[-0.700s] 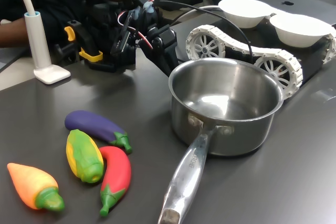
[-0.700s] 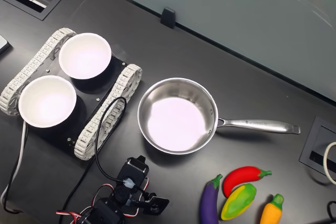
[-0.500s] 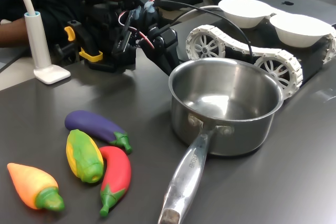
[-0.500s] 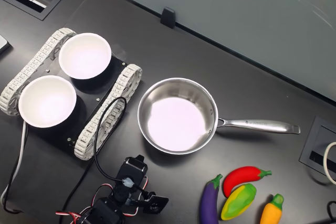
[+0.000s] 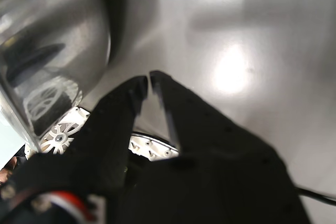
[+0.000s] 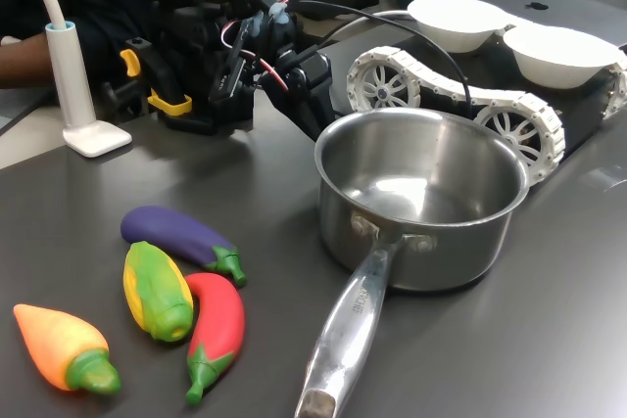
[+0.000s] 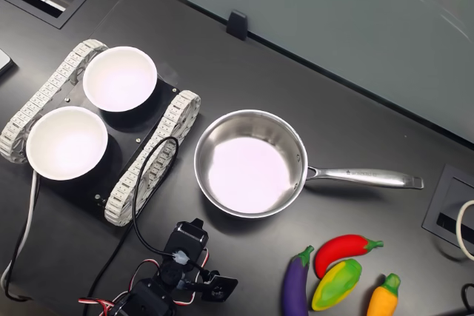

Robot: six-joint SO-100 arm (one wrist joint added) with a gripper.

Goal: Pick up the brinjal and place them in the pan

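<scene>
Jaws: we see our gripper (image 5: 148, 81) nearly together, empty, beside the pan (image 7: 250, 163).
Brinjal (image 7: 295, 285): at pan's 5 o'clock in the second exterior view.
Next: we spread, then straddle its middle.

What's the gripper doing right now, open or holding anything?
Gripper: shut, fingertips nearly touching, holding nothing. The brinjal lies on the table.

red chilli (image 6: 217, 325), corn (image 6: 157, 291), white bowls (image 7: 119, 78)
</scene>
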